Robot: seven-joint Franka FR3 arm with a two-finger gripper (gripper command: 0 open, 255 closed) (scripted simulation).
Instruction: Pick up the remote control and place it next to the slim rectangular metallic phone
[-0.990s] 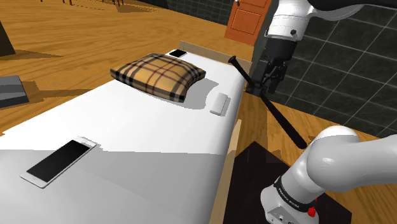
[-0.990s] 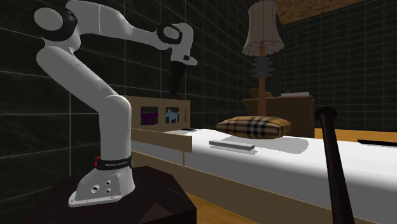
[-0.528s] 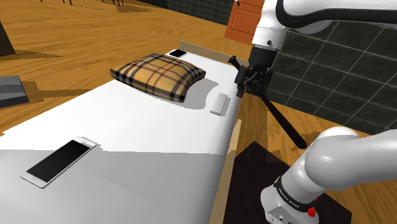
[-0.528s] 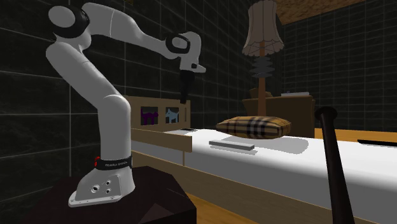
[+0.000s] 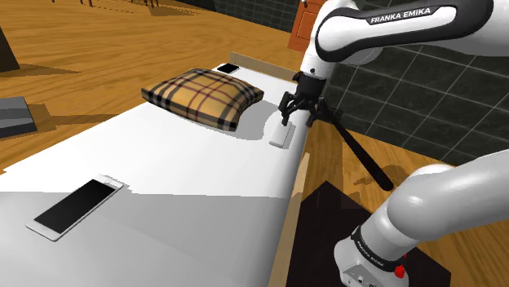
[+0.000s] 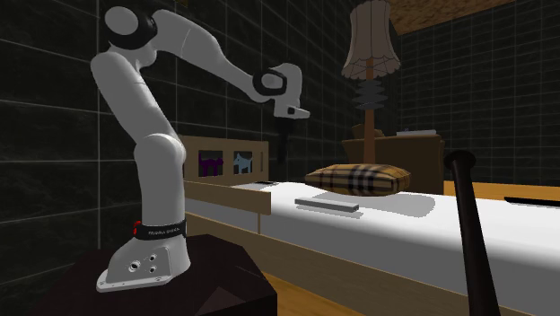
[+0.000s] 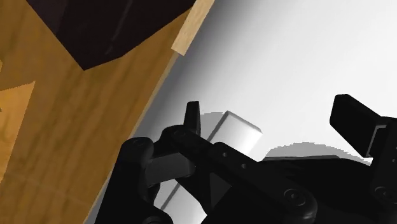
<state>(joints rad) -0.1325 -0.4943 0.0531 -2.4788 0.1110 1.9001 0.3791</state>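
Hovering just above the white remote control (image 5: 281, 133), the gripper (image 5: 297, 116) holds nothing, its fingers spread wide; a plaid pillow (image 5: 204, 96) lies near the remote control.

Bedroom, bed (image 5: 179, 163) w/ pillow (image 5: 204, 96), lamp (image 6: 371, 54)

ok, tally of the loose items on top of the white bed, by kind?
Flat black-screened, pale-framed phones: 2 (near phone, far phone)
Tan plaid pillow: 1
White rectangular remote control: 1
Total: 4
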